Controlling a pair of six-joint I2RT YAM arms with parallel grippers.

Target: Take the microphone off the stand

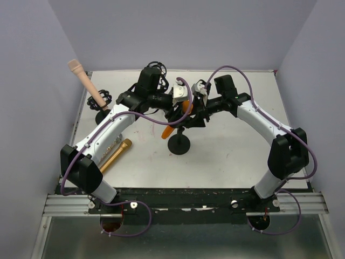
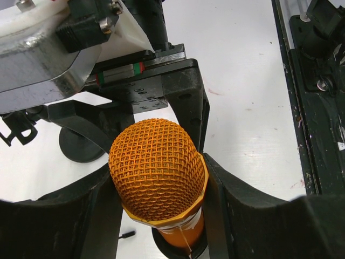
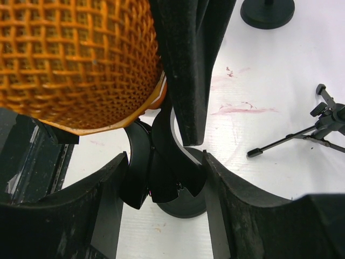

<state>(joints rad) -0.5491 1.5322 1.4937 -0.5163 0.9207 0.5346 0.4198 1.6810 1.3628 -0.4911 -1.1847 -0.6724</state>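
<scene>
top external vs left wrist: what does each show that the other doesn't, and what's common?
Only top external: a beige microphone at the far left and a gold microphone lying on the table. Only left wrist: the mesh head of the orange microphone close up, with the left fingers flanking it on both sides. Both: the orange microphone and the table.

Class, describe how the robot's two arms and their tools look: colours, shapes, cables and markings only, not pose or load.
Both the left arm and right arm have white link shells with chunky black joint housings. A purple cable loops loosely along each. Each arm ends in thick matte-black fingers with curved inner faces. No sleeves or readable markings show.
</scene>
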